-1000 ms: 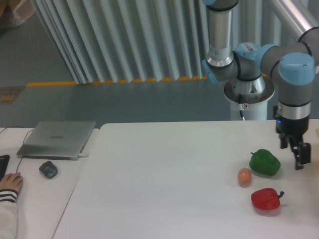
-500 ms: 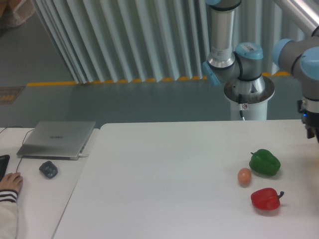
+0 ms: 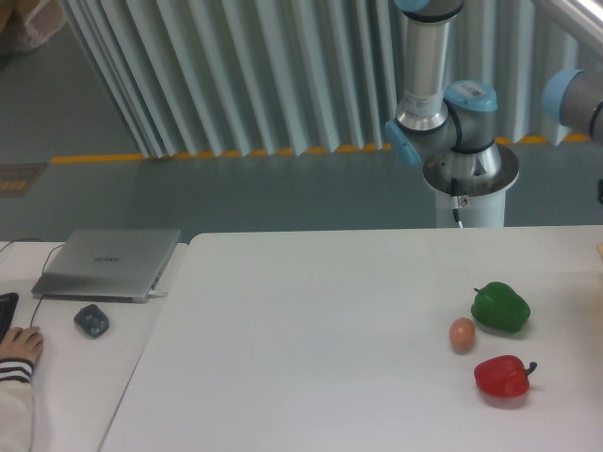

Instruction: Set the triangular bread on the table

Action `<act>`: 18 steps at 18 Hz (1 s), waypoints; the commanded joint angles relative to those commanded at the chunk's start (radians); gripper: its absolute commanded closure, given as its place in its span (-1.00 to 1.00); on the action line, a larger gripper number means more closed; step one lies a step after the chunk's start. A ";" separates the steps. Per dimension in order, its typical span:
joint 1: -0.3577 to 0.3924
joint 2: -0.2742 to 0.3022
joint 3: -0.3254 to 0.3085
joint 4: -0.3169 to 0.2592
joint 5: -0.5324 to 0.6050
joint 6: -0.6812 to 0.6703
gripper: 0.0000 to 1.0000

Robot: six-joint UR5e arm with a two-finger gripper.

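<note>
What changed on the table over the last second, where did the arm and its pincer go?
The arm swung right, carrying the pincer out past the right edge of the picture; nothing was visibly grasped or released. The green pepper, egg, red pepper, laptop and mouse stayed put on the table and desk.

Swung out past the right edge of the frame: the gripper, hanging open over the table's right side beside the green pepper a second ago, half cut off at the edge half a second ago, now gone from view altogether. Left of the arm at that edge, only a blue-capped joint in the upper right and a dark sliver just below it. Shifted slightly to the right as well, the upright arm segment at the top centre, along with the blue elbow joint beneath it.
</note>
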 joint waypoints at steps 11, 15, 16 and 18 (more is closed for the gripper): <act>0.086 -0.008 -0.009 0.008 0.066 0.236 -1.00; 0.141 -0.055 0.021 0.017 0.098 0.459 -1.00; 0.146 -0.064 0.024 0.021 0.101 0.471 -1.00; 0.158 -0.080 0.025 0.046 0.124 0.517 -1.00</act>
